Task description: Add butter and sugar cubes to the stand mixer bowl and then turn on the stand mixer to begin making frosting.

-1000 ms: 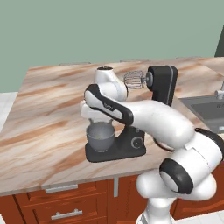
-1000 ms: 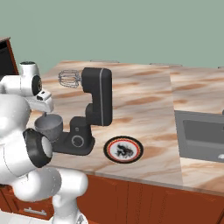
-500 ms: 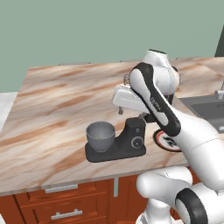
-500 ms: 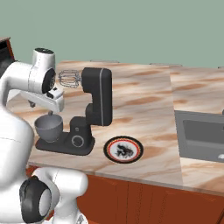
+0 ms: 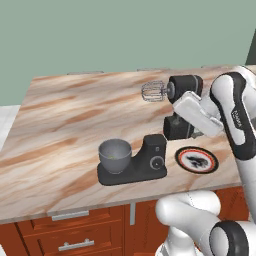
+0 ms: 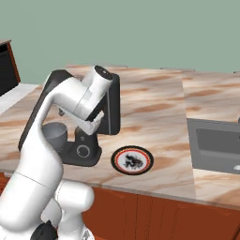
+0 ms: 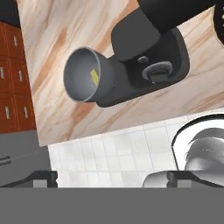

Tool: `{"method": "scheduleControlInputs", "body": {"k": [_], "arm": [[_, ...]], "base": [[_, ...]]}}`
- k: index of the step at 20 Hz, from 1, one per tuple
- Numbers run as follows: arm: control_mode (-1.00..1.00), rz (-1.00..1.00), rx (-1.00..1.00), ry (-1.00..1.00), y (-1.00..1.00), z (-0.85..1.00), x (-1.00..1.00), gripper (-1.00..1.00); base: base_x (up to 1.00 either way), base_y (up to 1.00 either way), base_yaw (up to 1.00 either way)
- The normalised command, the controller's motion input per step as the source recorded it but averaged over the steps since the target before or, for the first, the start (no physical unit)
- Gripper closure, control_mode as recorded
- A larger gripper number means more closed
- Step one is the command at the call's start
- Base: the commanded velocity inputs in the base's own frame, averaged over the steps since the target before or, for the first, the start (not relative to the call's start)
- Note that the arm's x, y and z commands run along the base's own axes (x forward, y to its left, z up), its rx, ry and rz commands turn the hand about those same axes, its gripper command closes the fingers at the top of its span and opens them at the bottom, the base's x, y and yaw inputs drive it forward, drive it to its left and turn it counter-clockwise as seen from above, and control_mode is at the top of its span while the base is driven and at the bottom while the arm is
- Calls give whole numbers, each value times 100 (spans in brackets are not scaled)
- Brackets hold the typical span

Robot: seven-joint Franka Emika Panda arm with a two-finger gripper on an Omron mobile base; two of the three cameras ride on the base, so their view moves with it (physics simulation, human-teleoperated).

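A: Mixer (image 5: pixel 150 150) sits near the counter's (image 5: pixel 70 120) front edge, head tilted back, whisk (image 5: pixel 153 92) up in the air.

B: And the bowl (image 5: pixel 114 155)?

A: On the mixer's base, left of the column with its dial (image 5: pixel 157 162). From the hand view there's the butter (image 7: pixel 94 76), a small yellow block, lying inside the bowl.

B: Sugar cubes?

A: Can't make them out.

B: The claw?

A: The gripper (image 6: pixel 96 123) hangs beside the mixer's head, over the column; jaws spread wide, nothing between them.

B: Anything else?

A: A red-rimmed plate (image 6: pixel 132 160) just right of the mixer, and a sink (image 6: pixel 216 145) further right.
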Motion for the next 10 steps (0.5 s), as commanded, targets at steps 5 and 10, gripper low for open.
{"method": "scheduleControlInputs", "body": {"k": [5,10], "arm": [[-100,-6,22,-13,-90,33,2,-100],[-100,-6,18,-7,-83,25,33,-100]], "base": [[0,0,0],[0,0,0]]}}
